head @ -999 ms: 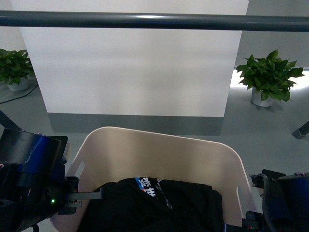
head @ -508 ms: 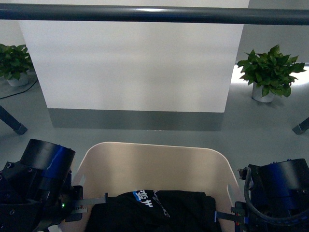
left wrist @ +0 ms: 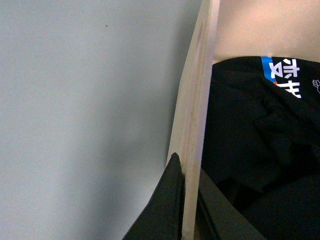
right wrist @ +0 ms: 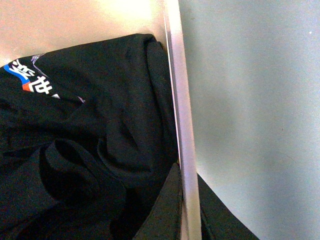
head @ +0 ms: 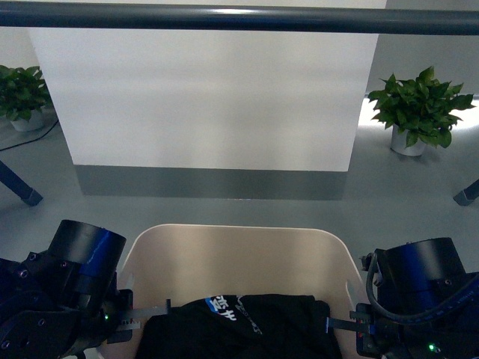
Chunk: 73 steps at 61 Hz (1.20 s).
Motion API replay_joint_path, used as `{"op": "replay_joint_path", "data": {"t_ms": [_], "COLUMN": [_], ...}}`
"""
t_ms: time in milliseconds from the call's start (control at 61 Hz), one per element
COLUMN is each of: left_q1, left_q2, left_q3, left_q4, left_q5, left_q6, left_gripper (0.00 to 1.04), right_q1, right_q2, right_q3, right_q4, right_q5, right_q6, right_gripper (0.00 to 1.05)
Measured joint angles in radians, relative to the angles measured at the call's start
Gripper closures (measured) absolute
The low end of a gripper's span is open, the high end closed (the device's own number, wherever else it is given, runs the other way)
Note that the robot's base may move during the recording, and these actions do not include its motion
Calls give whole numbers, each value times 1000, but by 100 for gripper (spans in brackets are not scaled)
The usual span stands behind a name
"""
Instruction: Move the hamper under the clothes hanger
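The beige hamper [head: 239, 258] sits low in the front view, with black clothes [head: 239, 329] bearing a blue-and-white print inside it. The clothes hanger's dark grey bar [head: 239, 19] runs across the top of the view, beyond the hamper. My left gripper [head: 138, 314] is shut on the hamper's left rim and my right gripper [head: 340, 325] on its right rim. In the left wrist view the rim [left wrist: 200, 100] passes between the left gripper [left wrist: 189, 170] jaws. The right wrist view shows the rim [right wrist: 177, 90] clamped in the right gripper [right wrist: 187, 172].
A white panel [head: 209, 97] with a grey base stands ahead on the grey floor. Potted plants stand at the right [head: 418, 112] and the far left [head: 22, 97]. The hanger's legs reach the floor at the left [head: 19, 187] and right [head: 468, 193].
The hamper now sits lower in the front view and both arms show more. The bar has shifted slightly upward in the picture, and the hanger's left leg has come into view.
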Motion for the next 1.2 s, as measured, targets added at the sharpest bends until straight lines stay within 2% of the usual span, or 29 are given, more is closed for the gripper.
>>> {"op": "replay_joint_path", "data": {"t_ms": [606,754,835,1196], "left_q1": [-4,-8,-11,-8], "left_q2": [56,60,60,18], "left_q3": [8,7,7,-3], "left_q4": [0,-1,-1,0], "left_q5": [17,48,66,65], "left_q6": [-18,-19,-20,-16], "left_gripper": [100,71,54,5], "right_q1": [14,26,29,31], "right_q2": [53,63,68,21], "right_q3": [50,50,49,23], "right_q4": [-16,3,13,39], "right_q5": [22,31,28,32], "right_q6": [-13,-12,8,22], "right_gripper": [102,102,87,37]}}
